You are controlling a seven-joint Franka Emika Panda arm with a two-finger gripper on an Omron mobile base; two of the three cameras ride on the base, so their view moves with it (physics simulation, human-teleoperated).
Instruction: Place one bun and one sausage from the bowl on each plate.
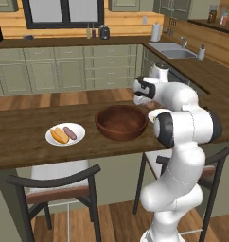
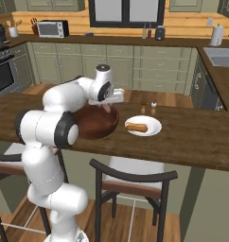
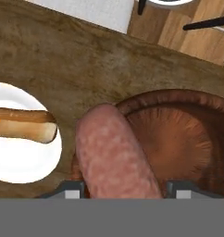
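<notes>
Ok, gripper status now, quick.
Gripper: closed on a sausage, carried over the rim of the bowl, beside the plate that has only a bun.

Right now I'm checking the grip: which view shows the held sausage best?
The hand view: the sausage fills the foreground between the fingers. The right base view shows a pink sliver under the hand; in the left base view the arm covers it.

Glossy white arm [image 1: 182,156] of rounded, bulbous segments, dark grey to black bands at the joints, smooth shell, small white cylindrical cap [image 2: 103,69] with a dark top near the wrist
</notes>
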